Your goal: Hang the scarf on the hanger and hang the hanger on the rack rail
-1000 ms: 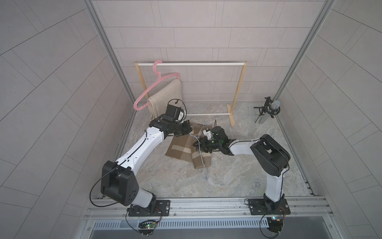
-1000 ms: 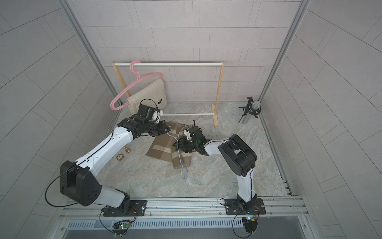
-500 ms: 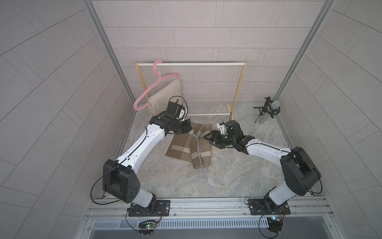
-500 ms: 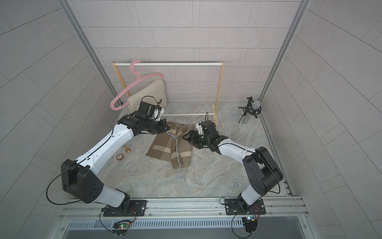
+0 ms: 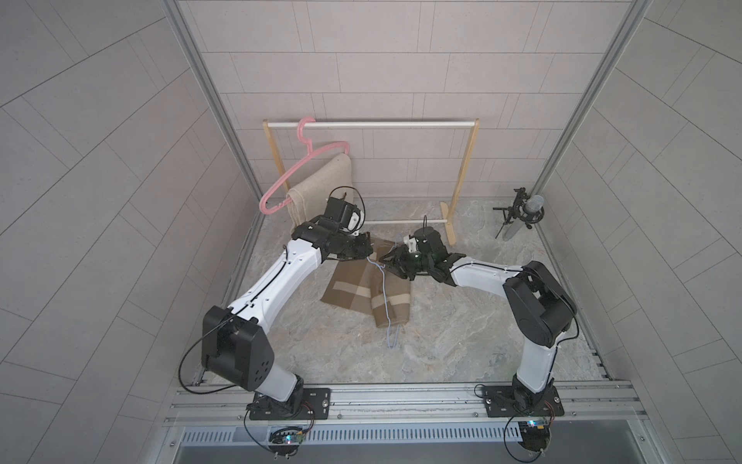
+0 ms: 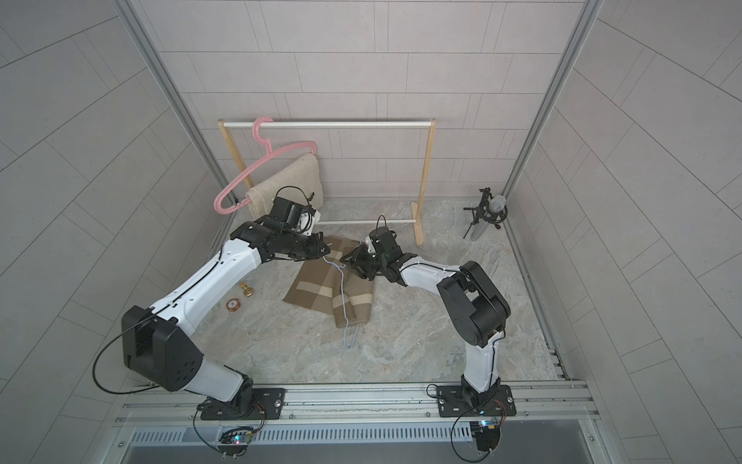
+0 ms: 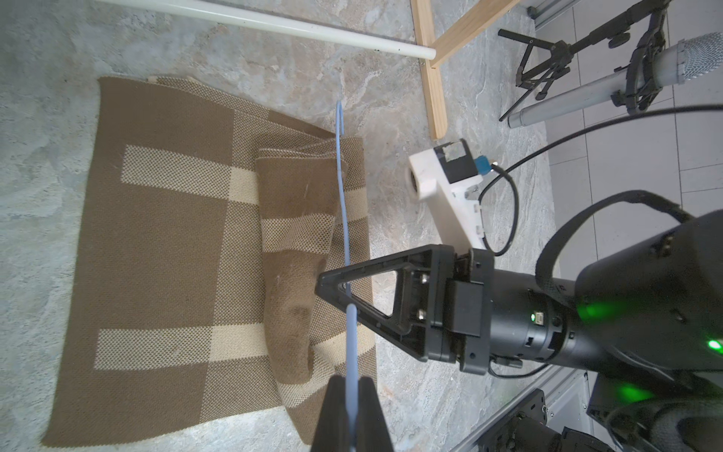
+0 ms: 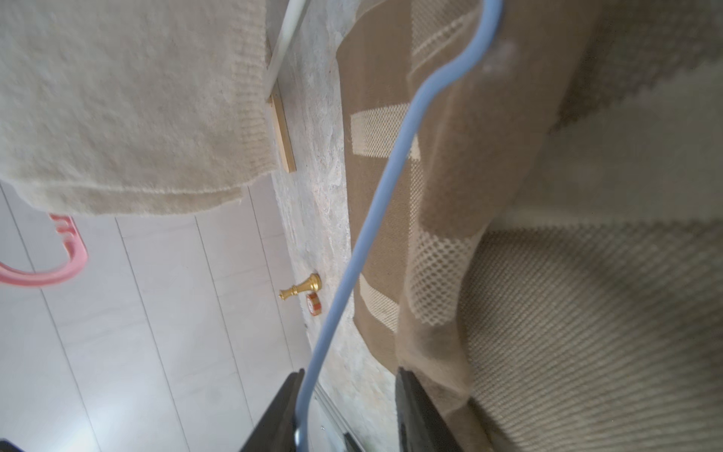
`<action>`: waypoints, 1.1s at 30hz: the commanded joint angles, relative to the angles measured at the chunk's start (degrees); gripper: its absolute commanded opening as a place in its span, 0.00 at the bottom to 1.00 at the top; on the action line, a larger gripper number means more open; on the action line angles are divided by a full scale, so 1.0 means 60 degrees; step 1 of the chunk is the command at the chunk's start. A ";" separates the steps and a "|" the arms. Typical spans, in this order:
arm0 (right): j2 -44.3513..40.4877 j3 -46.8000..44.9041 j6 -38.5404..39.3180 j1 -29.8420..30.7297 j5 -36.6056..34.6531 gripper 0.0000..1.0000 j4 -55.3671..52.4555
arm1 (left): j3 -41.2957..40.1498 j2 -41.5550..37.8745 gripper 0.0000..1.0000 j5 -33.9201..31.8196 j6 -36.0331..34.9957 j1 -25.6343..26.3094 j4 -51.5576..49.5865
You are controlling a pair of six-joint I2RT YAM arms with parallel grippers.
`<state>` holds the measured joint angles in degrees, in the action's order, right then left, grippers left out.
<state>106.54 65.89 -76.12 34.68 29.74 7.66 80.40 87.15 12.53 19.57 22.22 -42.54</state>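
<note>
Swung back left to the scarf [image 7: 164, 242]: right end effector [image 8: 348, 415], grip cannot be told. Hanger [image 8: 369, 219] is clenched low by left end effector [image 7: 351, 387], presumably for threading.

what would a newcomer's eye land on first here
A pink hanger on the back rail, a beige scarf draped over it. Mid-floor lies a folded brown scarf with a blue wire hanger over it: the left gripper pinches the wire, and the right gripper stands open around it.
</note>
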 commanded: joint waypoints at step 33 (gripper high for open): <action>-0.1624 -0.1356 0.1620 -0.1220 0.1852 0.00 -0.0742 | -0.2953 0.0419 0.69 -0.0432 0.0611 0.1090 0.1056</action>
<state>98.80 58.76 -68.16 27.62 40.82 4.36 62.46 87.33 11.94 22.35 27.88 -38.26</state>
